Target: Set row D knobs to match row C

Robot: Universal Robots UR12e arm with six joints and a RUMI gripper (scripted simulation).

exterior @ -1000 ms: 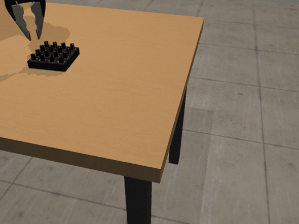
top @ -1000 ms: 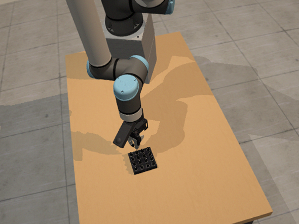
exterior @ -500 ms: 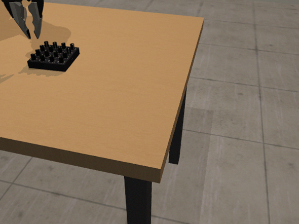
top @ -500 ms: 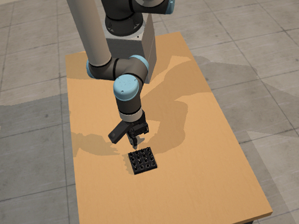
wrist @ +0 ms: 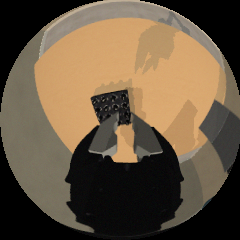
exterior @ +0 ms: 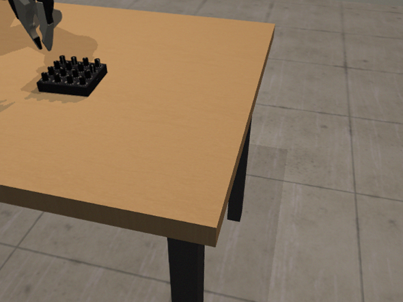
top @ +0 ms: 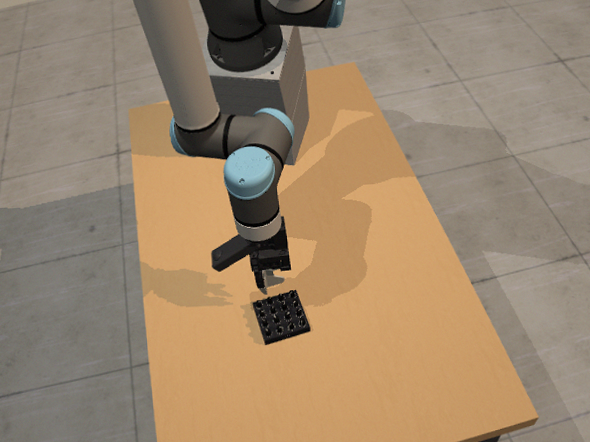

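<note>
The black knob box (top: 281,316) lies on the wooden table, with a grid of small black knobs on top. It also shows in the exterior view (exterior: 71,76) and in the wrist view (wrist: 112,106). The knob marks are too small to read, and I cannot tell which side has the socket. My gripper (top: 264,287) hangs a little above the box's far edge, near its left corner, pointing down. Its fingers (exterior: 43,46) stand nearly shut with a narrow gap and nothing between them. In the wrist view the fingertips lie over the box's near edge.
The robot's grey base block (top: 264,86) stands at the table's far end. The table's right edge (exterior: 258,89) and front edge (exterior: 103,215) drop to a tiled floor.
</note>
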